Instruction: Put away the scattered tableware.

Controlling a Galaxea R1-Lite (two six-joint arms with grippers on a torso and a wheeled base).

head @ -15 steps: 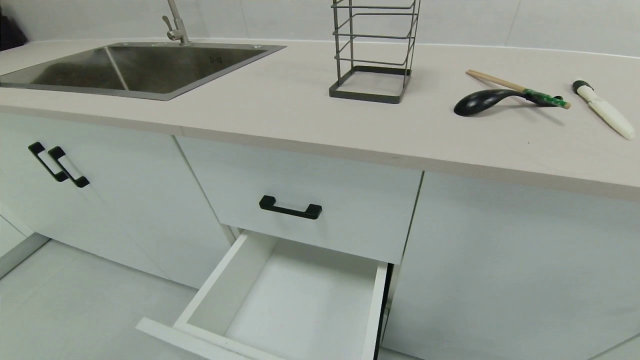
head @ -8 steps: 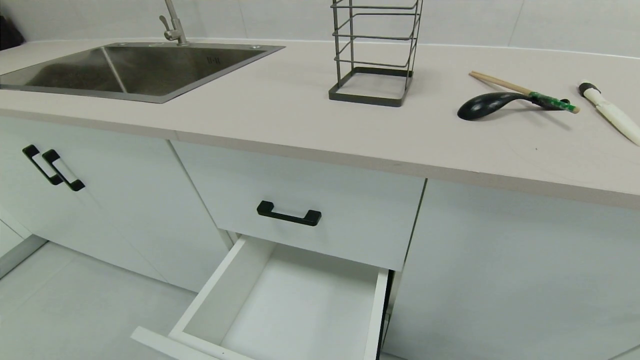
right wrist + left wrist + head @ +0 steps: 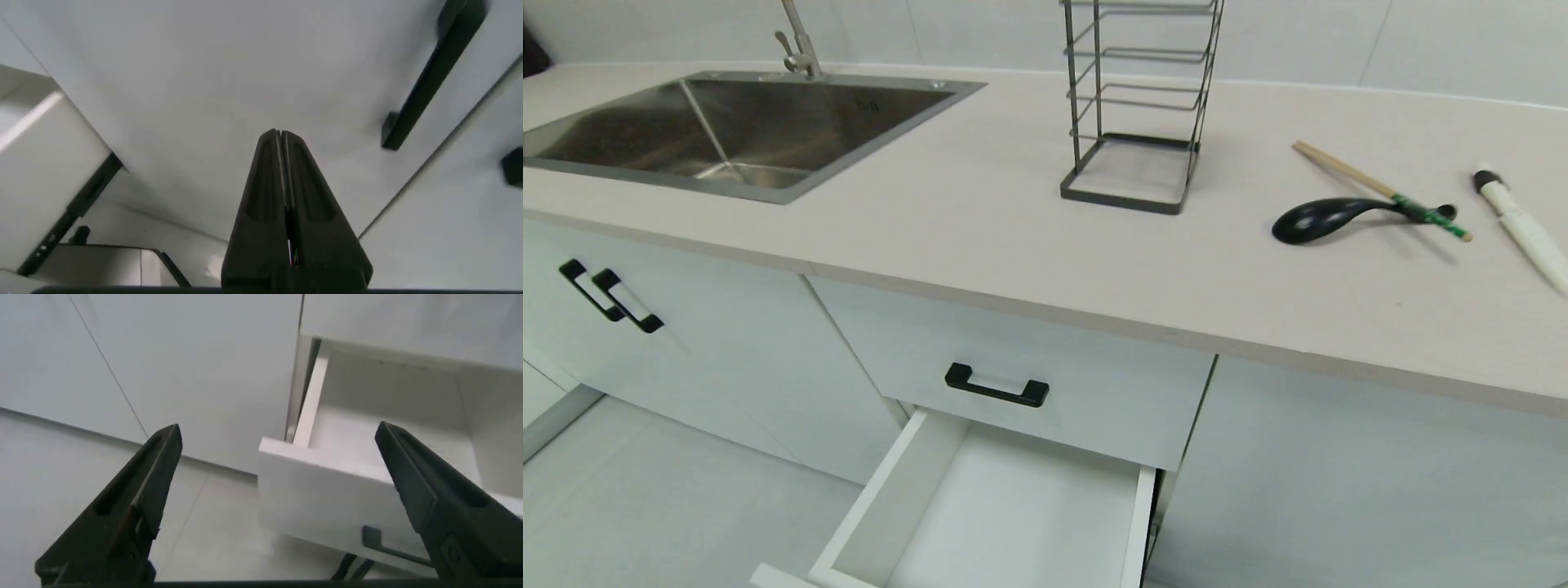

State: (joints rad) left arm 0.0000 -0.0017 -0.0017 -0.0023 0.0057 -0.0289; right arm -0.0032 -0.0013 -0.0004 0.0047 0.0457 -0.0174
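On the right part of the beige counter (image 3: 980, 212) lie a black spoon (image 3: 1311, 220), a pair of wooden chopsticks (image 3: 1372, 189) with a green band resting across the spoon's handle, and a white utensil with a black collar (image 3: 1523, 233). Below the counter a white lower drawer (image 3: 882, 490) stands pulled out, with nothing in it. My left gripper (image 3: 278, 429) is open, low in front of that drawer's front panel (image 3: 327, 486). My right gripper (image 3: 280, 139) is shut on nothing, close to a white cabinet front with a black handle (image 3: 433, 73).
A dark wire rack (image 3: 1135, 106) stands at the middle back of the counter, a steel sink (image 3: 743, 122) with a tap at the left. The upper drawer with a black handle (image 3: 996, 385) is closed. Two black door handles (image 3: 609, 294) stick out at the left.
The whole head picture has shifted down, so the camera has moved. The spoon, chopsticks, white utensil and drawer keep their places.
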